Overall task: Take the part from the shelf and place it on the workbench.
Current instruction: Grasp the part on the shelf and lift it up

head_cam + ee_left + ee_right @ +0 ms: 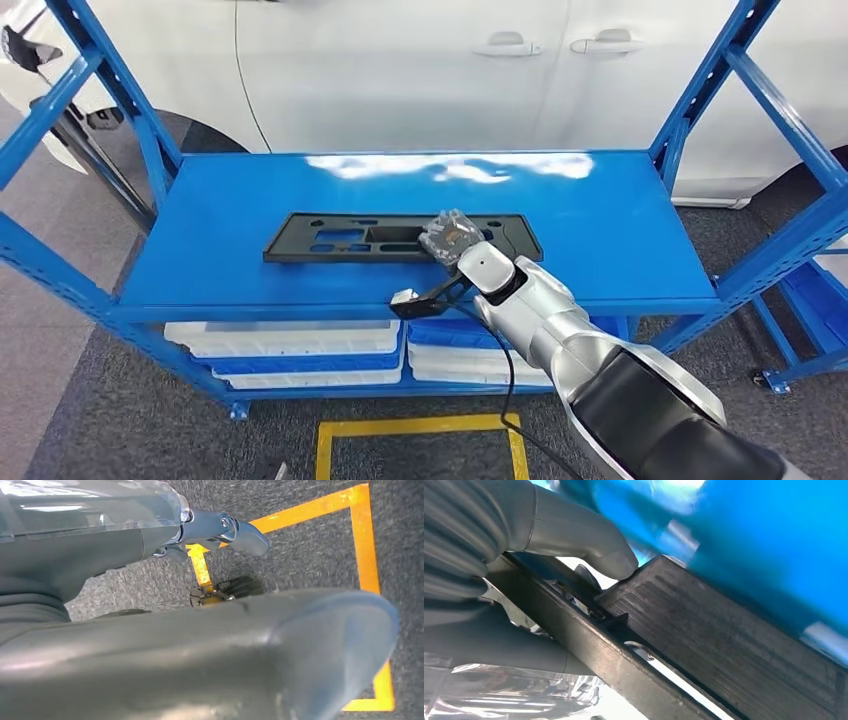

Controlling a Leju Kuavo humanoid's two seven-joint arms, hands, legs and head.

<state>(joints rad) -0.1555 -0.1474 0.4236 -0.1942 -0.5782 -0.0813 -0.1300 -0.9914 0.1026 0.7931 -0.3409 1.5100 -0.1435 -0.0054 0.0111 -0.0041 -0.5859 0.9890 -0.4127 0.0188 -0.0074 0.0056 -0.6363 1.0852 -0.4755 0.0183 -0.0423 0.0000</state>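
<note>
A flat black part point(330, 238) with cut-outs lies lengthwise on the blue shelf board point(620, 230). My right hand point(452, 238) is on the part's near edge, right of its middle. In the right wrist view the grey thumb point(589, 545) presses on the part's ribbed face point(734, 645), the fingers point(499, 640) sit on the other side of its rim, and the hand grips that edge. My left hand point(150, 630) hangs over the grey floor with nothing in it, its fingers apart.
Blue slanted uprights point(110, 80) point(720, 70) flank the shelf. White and blue bins point(290, 350) are stacked under the board. A white car point(420, 70) stands right behind. A yellow floor marking point(420, 428) point(367, 540) lies in front of the shelf.
</note>
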